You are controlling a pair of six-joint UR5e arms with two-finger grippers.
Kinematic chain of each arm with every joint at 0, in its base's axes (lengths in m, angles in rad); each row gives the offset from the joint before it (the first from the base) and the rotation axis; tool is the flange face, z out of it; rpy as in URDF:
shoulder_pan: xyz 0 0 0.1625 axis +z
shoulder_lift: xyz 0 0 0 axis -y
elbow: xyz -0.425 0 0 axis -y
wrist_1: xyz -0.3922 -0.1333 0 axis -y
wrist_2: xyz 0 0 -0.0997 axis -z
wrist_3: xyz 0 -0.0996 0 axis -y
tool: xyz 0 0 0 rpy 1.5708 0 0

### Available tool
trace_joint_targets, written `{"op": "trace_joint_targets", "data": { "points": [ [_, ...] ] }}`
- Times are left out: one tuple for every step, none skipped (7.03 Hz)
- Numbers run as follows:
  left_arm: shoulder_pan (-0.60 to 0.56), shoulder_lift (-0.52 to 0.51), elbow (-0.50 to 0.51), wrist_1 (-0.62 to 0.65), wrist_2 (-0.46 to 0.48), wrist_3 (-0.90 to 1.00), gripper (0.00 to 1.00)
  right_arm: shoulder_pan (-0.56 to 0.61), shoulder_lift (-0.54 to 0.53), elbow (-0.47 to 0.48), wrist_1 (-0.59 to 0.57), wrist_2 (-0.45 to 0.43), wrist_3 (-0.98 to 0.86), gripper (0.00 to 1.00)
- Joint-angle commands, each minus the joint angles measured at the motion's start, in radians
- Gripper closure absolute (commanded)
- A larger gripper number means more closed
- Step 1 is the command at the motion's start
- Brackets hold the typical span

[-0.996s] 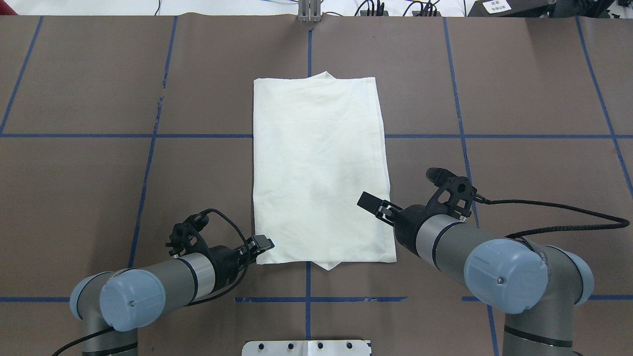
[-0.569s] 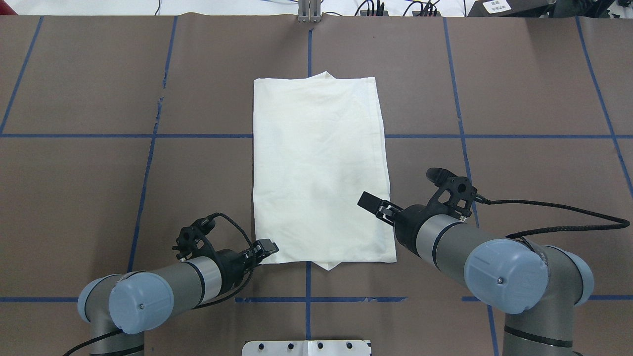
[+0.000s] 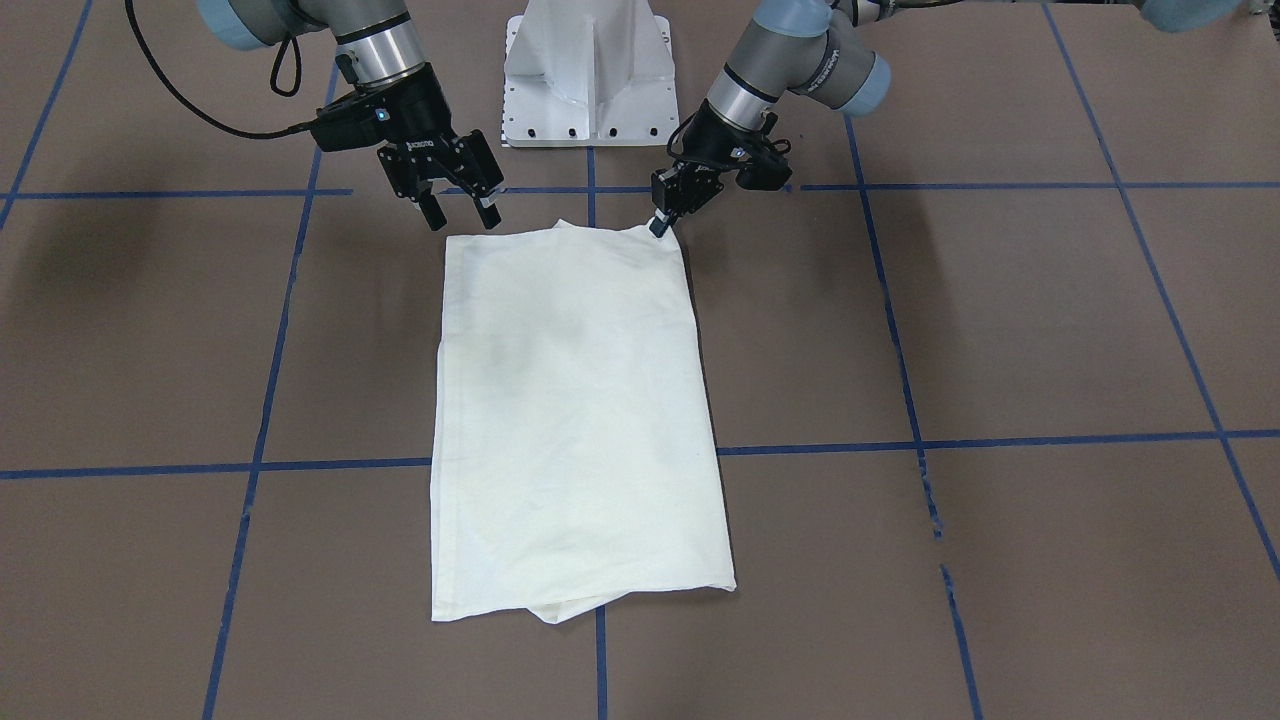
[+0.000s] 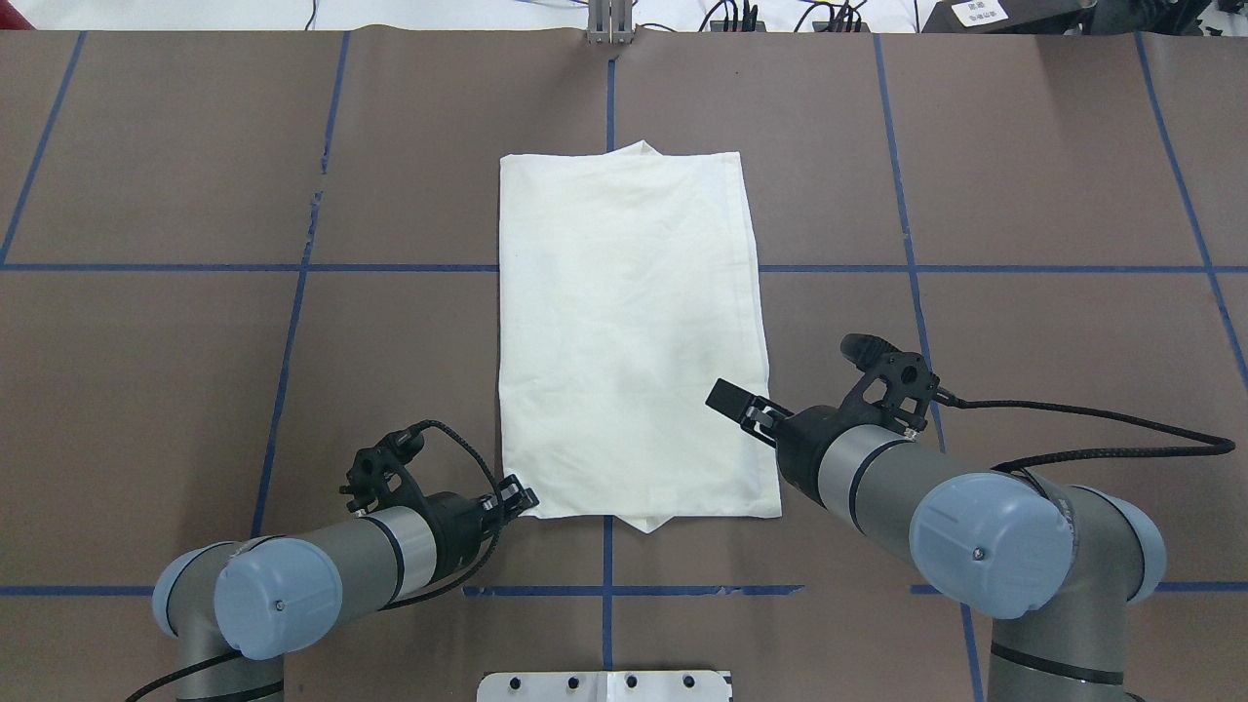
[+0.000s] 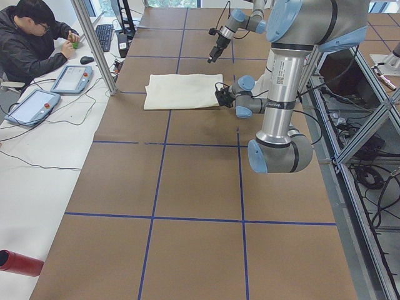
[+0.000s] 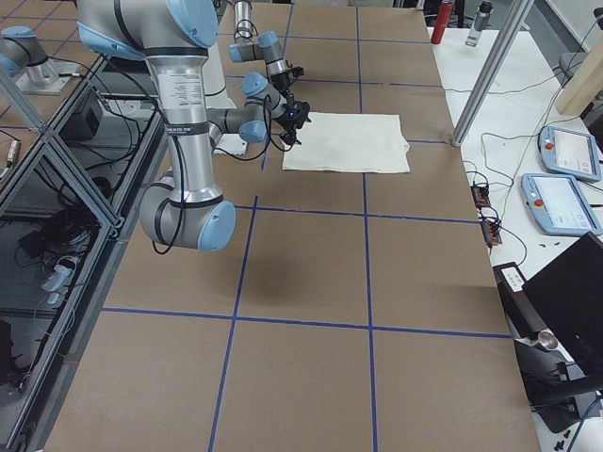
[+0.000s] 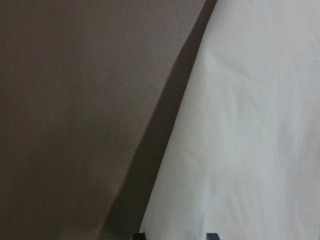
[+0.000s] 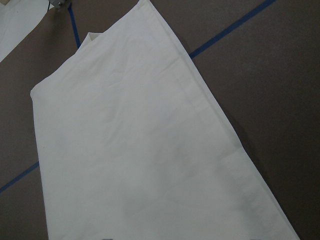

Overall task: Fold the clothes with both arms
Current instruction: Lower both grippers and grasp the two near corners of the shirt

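Observation:
The shirt (image 4: pixel 629 331) lies folded in a long rectangle, plain cream side up; its print is hidden. It also shows in the front view (image 3: pixel 575 400). My left gripper (image 4: pixel 522 499) is low at the shirt's near-left corner, also in the front view (image 3: pixel 659 226). The left wrist view shows cloth (image 7: pixel 250 125) between its two tips, which stand a narrow gap apart. My right gripper (image 3: pixel 463 215) is open and empty, raised over the shirt's near-right corner; it also shows in the overhead view (image 4: pixel 731 400). The right wrist view looks down on the shirt (image 8: pixel 135 150).
The brown table (image 4: pixel 195 390) carries a grid of blue tape lines. The white base mount (image 3: pixel 590 70) stands at the robot's edge. An operator (image 5: pixel 31 44) sits past the far edge beside control tablets (image 6: pixel 565 151).
My left gripper has moved only slightly at the shirt's near-left corner. The right arm and the shirt have barely moved.

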Motion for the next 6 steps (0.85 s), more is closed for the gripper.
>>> {"op": "trace_joint_targets", "data": {
  "points": [
    [0.000, -0.001, -0.008, -0.001, 0.003, 0.001, 1.00, -0.013, 0.089, -0.005, -0.234, 0.007, 0.106, 0.15],
    [-0.001, -0.001, -0.012, -0.001, 0.003, 0.001, 1.00, -0.026, 0.137, -0.033, -0.303, 0.025, 0.161, 0.18],
    [-0.001, -0.002, -0.014, -0.001, 0.003, 0.001, 1.00, -0.035, 0.144, -0.089, -0.303, 0.027, 0.200, 0.23],
    [-0.001, -0.001, -0.014, -0.001, 0.003, 0.003, 1.00, -0.040, 0.150, -0.108, -0.312, 0.040, 0.200, 0.23],
    [-0.001, -0.002, -0.016, -0.001, 0.003, 0.004, 1.00, -0.038, 0.189, -0.161, -0.317, 0.044, 0.203, 0.23],
    [-0.001, -0.002, -0.023, -0.001, 0.003, 0.004, 1.00, -0.040, 0.202, -0.194, -0.317, 0.044, 0.202, 0.23]
  ]
}}
